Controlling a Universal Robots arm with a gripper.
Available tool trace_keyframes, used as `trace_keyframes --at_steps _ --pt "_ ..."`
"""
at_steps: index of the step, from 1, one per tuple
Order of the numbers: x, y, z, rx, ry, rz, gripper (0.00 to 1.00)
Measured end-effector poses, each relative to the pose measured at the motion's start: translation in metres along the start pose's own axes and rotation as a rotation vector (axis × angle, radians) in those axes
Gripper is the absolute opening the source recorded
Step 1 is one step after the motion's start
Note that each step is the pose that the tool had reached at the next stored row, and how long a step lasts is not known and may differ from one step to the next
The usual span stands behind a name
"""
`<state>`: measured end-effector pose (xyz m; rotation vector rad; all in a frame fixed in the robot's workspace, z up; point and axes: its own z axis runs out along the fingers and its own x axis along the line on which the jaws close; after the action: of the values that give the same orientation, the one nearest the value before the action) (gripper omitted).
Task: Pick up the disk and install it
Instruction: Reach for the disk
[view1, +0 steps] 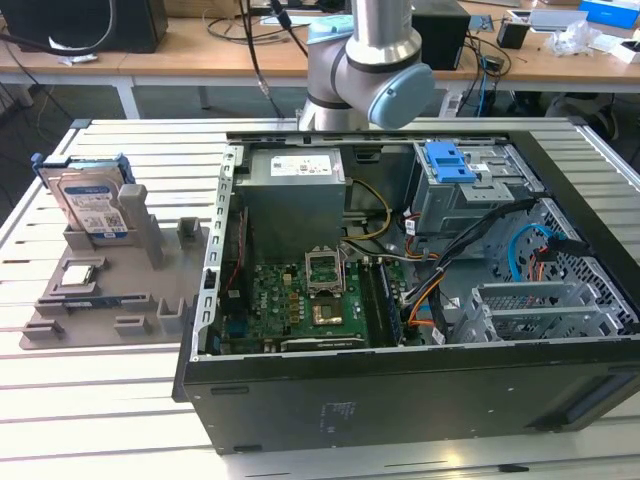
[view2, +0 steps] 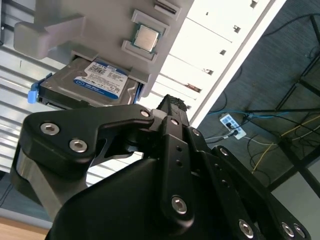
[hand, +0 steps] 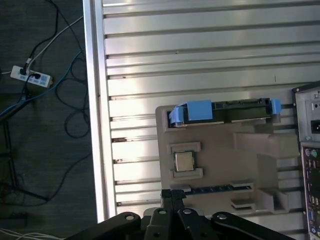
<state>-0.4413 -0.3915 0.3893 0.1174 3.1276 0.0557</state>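
Slatted table (view1: 100, 400): grey tray (view1: 140, 282), computer case (view1: 400, 405)

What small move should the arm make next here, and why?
Probably shift the gripper toward the disk: it stands on edge in the grey holder, untouched, and the shut gripper hangs apart from it.

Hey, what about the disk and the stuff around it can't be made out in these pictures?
1. Exterior view: the disk stands in the grey holder, whose slot wall hides its bottom part.
2. First wrist view: the disk is seen edge-on, so its label face is hidden.
3. Both wrist views: the gripper and its body cover part of the holder.
4. Exterior view: the arm is cut off by the top edge.
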Motion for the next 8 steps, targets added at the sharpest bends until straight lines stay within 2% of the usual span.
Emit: trace_keyframes --at_steps 8 --pt "-0.0026 0.0003 0.0000 0.0001 0.0004 0.000 0.11"
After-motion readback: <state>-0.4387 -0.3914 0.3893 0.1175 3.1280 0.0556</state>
